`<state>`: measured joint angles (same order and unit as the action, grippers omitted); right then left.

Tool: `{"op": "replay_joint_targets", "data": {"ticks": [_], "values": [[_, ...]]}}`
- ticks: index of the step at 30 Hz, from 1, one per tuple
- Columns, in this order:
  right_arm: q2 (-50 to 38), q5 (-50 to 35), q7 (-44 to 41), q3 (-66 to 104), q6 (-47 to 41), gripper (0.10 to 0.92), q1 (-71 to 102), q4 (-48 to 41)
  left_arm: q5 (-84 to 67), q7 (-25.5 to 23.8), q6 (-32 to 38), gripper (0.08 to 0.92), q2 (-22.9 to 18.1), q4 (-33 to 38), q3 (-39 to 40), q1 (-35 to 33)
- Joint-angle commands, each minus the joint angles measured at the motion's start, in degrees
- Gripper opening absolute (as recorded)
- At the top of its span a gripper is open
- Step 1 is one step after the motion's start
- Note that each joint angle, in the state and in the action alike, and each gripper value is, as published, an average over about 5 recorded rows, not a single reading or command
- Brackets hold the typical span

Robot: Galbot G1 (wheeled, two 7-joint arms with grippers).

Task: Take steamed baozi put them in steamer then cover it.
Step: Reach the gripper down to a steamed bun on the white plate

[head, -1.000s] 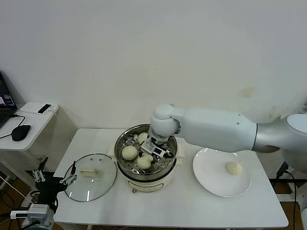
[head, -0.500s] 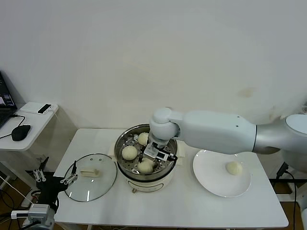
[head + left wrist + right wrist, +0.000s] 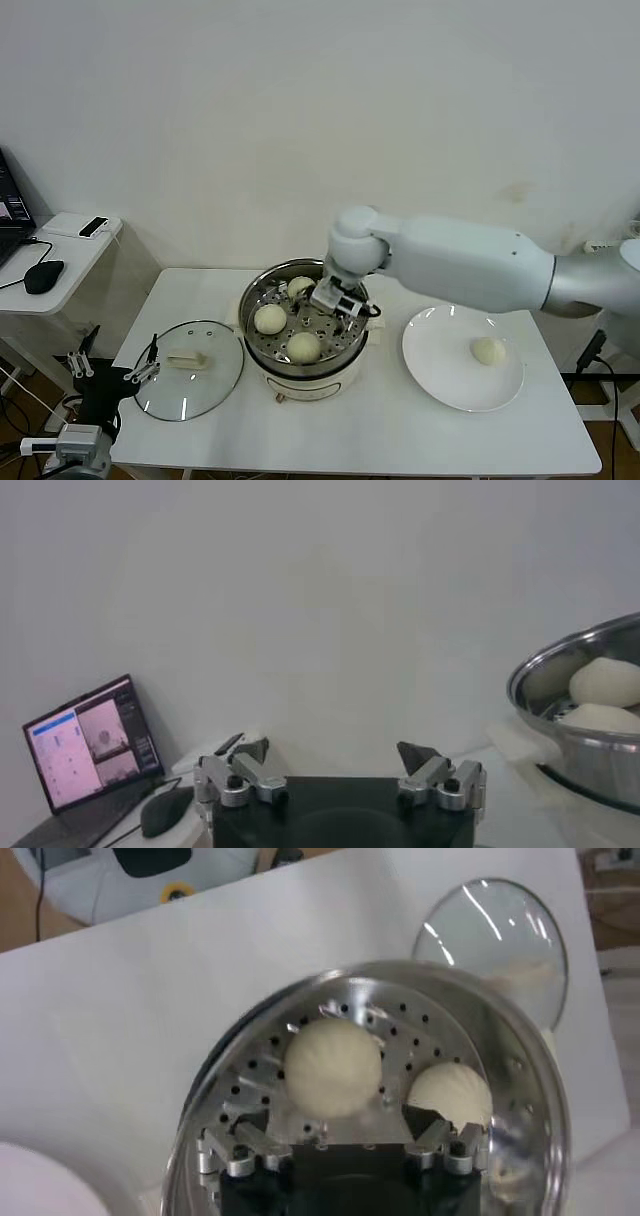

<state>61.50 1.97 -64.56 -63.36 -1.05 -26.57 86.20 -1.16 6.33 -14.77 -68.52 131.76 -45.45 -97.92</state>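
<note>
The steel steamer (image 3: 262, 362) stands mid-table with three steamed baozi on its perforated tray: one on the left (image 3: 270, 318), one in front (image 3: 303, 346), one at the back (image 3: 299, 286). My right gripper (image 3: 338, 300) hovers open over the tray's right part, holding nothing. In the right wrist view a baozi (image 3: 332, 1068) lies just beyond the open right gripper (image 3: 332, 1130), free of both fingers, with another baozi (image 3: 450, 1096) beside it. A further baozi (image 3: 488, 350) rests on the white plate (image 3: 440, 380). The glass cover (image 3: 188, 368) lies flat left of the steamer. My left gripper (image 3: 112, 368) waits open at the table's left edge.
A side table at far left carries a laptop (image 3: 90, 740) and a mouse (image 3: 43, 276). From the left gripper (image 3: 333, 750) the steamer's rim (image 3: 575, 660) shows off to one side. The wall stands close behind the table.
My right gripper has opened and let go of the front baozi, which now lies on the tray. The gripper has lifted and drawn back to the right. The left arm has not moved.
</note>
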Motion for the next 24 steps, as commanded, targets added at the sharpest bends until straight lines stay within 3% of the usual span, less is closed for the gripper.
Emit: {"op": "replay_joint_targets", "data": {"ticks": [1,7,13,24], "values": [[-10.8,-4.4,0.2,6.1,-15.9,0.823,-2.5,0.0,0.0,0.0,0.0,0.823,0.2,0.1,0.0,0.0],[-22.2,-3.6,1.2,4.9,-21.3,0.823,-0.5,4.0,-0.4,-0.2,0.0,0.823,0.5,0.0,0.1,0.3],[-33.2,0.5,1.5,8.1,-20.3,0.823,8.2,4.9,-0.6,-0.1,-0.1,0.823,1.1,-0.3,1.1,1.1],[-37.0,10.2,1.7,31.0,-16.2,0.823,35.6,-2.9,-0.5,0.0,0.0,0.823,1.5,-1.7,2.1,1.7]]}}
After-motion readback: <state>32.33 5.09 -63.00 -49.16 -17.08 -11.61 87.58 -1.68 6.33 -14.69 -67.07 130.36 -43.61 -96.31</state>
